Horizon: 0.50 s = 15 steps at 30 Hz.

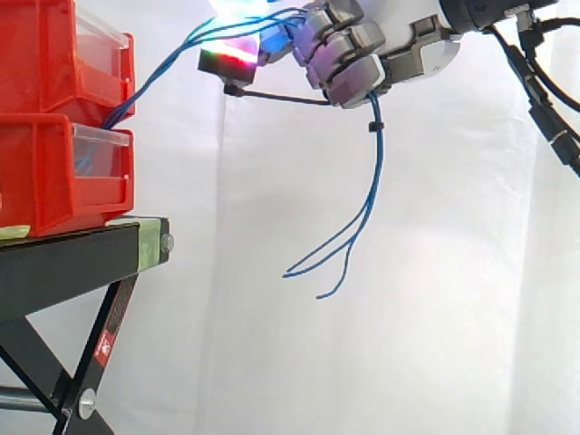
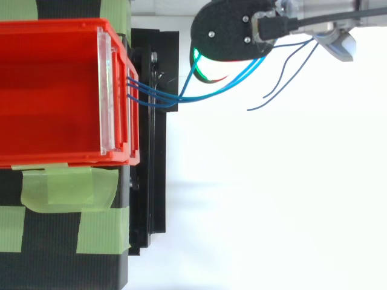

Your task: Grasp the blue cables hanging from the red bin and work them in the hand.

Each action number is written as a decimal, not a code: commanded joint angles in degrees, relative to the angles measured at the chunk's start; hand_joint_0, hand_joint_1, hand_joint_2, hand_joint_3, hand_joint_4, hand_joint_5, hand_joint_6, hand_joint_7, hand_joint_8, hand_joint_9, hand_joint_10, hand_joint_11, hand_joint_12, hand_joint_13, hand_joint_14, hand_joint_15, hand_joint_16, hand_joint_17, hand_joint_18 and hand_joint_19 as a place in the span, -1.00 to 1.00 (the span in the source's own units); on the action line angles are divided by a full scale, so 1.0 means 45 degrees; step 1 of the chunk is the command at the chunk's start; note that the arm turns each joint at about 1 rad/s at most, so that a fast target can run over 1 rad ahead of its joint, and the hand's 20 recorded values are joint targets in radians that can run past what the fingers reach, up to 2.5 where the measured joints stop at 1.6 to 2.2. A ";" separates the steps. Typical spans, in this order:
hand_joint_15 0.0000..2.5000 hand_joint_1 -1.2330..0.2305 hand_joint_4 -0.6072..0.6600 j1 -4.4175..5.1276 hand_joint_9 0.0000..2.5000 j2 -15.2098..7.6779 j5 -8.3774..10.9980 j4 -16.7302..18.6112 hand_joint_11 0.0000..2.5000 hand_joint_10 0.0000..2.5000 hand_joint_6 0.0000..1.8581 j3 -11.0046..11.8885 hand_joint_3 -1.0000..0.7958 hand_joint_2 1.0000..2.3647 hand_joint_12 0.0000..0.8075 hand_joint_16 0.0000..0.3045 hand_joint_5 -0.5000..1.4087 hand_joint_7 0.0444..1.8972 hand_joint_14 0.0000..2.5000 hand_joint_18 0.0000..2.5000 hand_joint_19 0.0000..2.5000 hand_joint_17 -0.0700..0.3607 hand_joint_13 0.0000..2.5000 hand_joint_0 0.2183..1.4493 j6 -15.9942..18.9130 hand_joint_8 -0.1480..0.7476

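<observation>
The robot hand [image 1: 349, 54] sits high in the side view, just off the top of the two stacked red plastic bins [image 1: 41, 172], with its fingers [image 1: 340, 45] clenched around the bundle of thin blue cables [image 1: 376, 154]. One fingertip pad [image 1: 231, 56] pokes out toward the bins and glows red, green and white.

The cables come out of the front of the lower bin, behind its clear plastic front panel [image 1: 100, 149], and rise at a slant to the hand, bending over in a clear curve. Past the fingers they drop free below the hand – a small black cable tie [image 1: 373, 127] binds them just under it – then fan out into loose ends that curl toward the bins and hang in mid-air before the white curtain [image 1: 435, 317], touching nothing.

From above, the hand [image 2: 227, 27] lies beyond the edge of the black worktop [image 2: 148, 181], and the cables [image 2: 163, 99] leave the bin [image 2: 48, 90], cross that edge and bend up under the hand – the loose ends splay out on its far side. Strips of light green tape [image 2: 66, 187] lie on the worktop beside the bin.
</observation>
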 commanded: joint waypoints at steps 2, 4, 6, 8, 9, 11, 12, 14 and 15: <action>0.18 -0.27 0.45 0.0001 -0.18 -0.0002 0.0000 -0.0009 0.83 1.00 -0.98 -0.0005 0.15 -0.98 0.01 -0.60 0.25 0.37 1.00 0.39 0.02 -0.04 -0.10 0.05 0.0012 0.08; 0.18 -0.27 0.46 0.0001 -0.18 -0.0002 0.0000 0.0011 0.85 1.00 -0.98 -0.0005 0.16 -0.98 0.01 -0.59 0.25 0.37 1.00 0.39 0.03 -0.03 -0.10 0.05 0.0012 0.09; 0.18 -0.27 0.46 0.0001 -0.19 -0.0002 0.0000 0.0011 0.85 1.00 -0.98 0.0014 0.15 -0.98 0.01 -0.60 0.25 0.37 1.00 0.39 0.03 -0.04 -0.10 0.05 -0.0007 0.08; 0.17 -0.27 0.45 0.0001 -0.19 -0.0002 0.0000 0.0011 0.85 1.00 -0.98 -0.0005 0.15 -0.98 0.01 -0.60 0.25 0.38 1.00 0.39 0.03 -0.04 -0.10 0.05 -0.0007 0.08; 0.18 -0.27 0.44 0.0001 -0.19 -0.0002 0.0039 0.0011 0.84 1.00 -0.98 -0.0005 0.15 -0.98 0.01 -0.60 0.25 0.38 1.00 0.39 0.04 -0.04 -0.10 0.05 -0.0007 0.08; 0.18 -0.27 0.45 0.0001 -0.19 -0.0002 0.0039 0.0011 0.84 1.00 -0.98 0.0014 0.15 -0.98 0.01 -0.60 0.25 0.38 1.00 0.39 0.04 -0.04 -0.10 0.05 0.0012 0.08; 0.19 -0.27 0.45 0.0001 -0.19 -0.0002 0.0000 0.0011 0.84 1.00 -0.98 -0.0005 0.15 -0.98 0.04 -0.60 0.25 0.38 1.00 0.39 0.03 -0.03 -0.10 0.05 0.0012 0.08; 0.18 -0.27 0.44 0.0021 -0.19 -0.0002 0.0039 0.0011 0.85 1.00 -0.98 -0.0005 0.15 -0.98 0.03 -0.60 0.25 0.38 1.00 0.39 0.04 -0.04 -0.11 0.05 -0.0007 0.08; 0.16 -0.27 0.44 0.0021 -0.19 -0.0002 0.0039 0.0011 0.85 1.00 -0.98 0.0014 0.15 -0.98 0.02 -0.60 0.25 0.38 1.00 0.39 0.05 -0.04 -0.11 0.05 -0.0007 0.08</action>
